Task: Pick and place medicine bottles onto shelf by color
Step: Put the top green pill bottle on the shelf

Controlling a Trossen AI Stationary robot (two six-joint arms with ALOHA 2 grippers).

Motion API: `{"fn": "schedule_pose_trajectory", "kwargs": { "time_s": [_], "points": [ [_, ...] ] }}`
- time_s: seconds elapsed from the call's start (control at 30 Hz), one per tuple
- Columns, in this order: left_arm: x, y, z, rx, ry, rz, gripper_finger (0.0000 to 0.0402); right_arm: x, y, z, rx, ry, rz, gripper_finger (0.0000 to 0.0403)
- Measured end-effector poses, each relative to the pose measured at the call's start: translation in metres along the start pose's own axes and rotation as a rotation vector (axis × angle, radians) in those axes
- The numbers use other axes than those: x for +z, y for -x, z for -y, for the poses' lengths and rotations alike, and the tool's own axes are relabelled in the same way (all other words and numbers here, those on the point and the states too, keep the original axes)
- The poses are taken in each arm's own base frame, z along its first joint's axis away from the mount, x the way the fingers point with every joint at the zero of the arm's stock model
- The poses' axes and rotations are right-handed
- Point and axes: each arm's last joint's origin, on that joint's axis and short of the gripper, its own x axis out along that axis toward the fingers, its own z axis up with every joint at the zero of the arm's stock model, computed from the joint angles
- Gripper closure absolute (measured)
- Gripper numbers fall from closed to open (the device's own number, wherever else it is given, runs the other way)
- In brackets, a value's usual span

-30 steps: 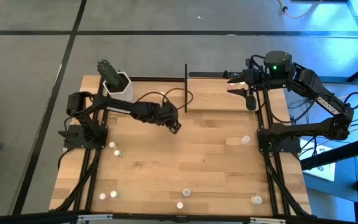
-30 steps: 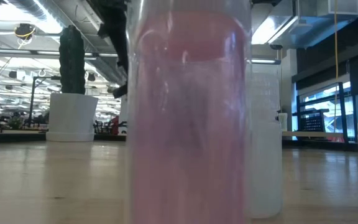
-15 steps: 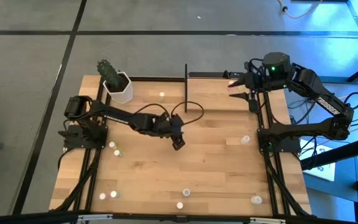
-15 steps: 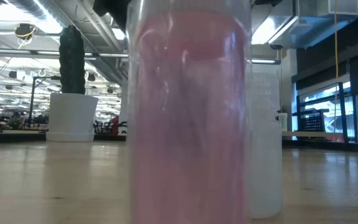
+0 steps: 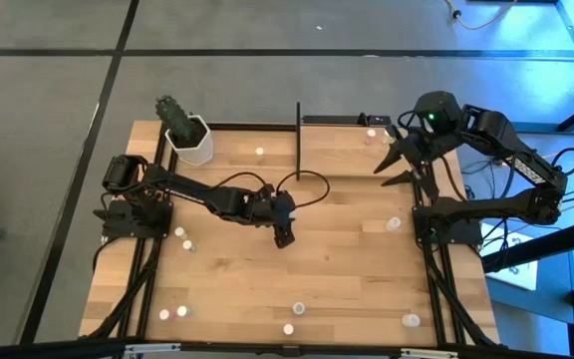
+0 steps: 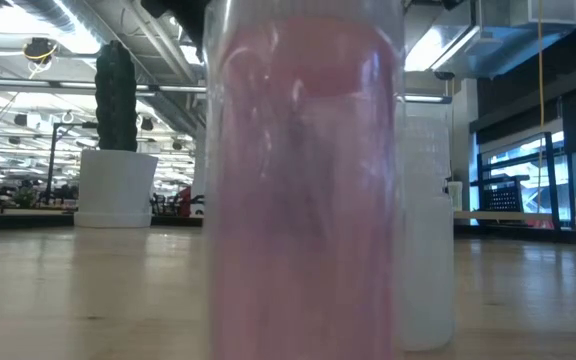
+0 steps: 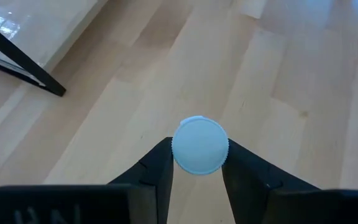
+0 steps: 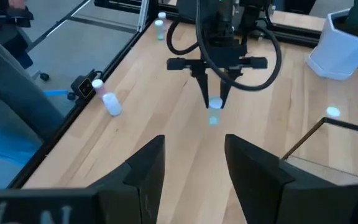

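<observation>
A small white-capped bottle (image 7: pixel 200 145) sits clamped between the left gripper (image 5: pixel 283 236) fingers, above the middle of the table (image 5: pixel 337 269). No label or writing is readable. The right gripper (image 5: pixel 395 172), fingers apart and empty, hangs beside the shelf (image 5: pixel 352 150).

White-capped medicine bottle (image 7: pixel 200 145), clamped upright

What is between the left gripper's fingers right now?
The left gripper is shut on a small white-capped bottle, held above the wooden tabletop. Only its round cap shows from the left wrist; the cap covers the body below.
</observation>
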Motion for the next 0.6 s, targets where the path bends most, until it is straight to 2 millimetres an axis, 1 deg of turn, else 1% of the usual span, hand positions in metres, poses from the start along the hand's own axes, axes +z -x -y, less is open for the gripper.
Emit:
{"fn": "schedule_pose_trajectory", "kwargs": {
  "time_s": [0.23,0.47,0.6],
  "points": [
    [0.0005,0.0007,0.0024,-0.002,-0.001,0.017,0.0288,0.0006,0.0,0.0006,-0.009,0.006,0.003,0.0233],
    [0.0027,0.0009,0.0031,0.006,0.006,0.046,0.0288,-0.001,0.0002,0.0031,-0.094,0.002,-0.053,0.0233],
    [0.0,-0.0076,0.0052,0.003,0.003,0.039,0.0288,-0.0013,0.0002,0.0037,-0.113,-0.016,-0.064,0.0233]
  ]
}}
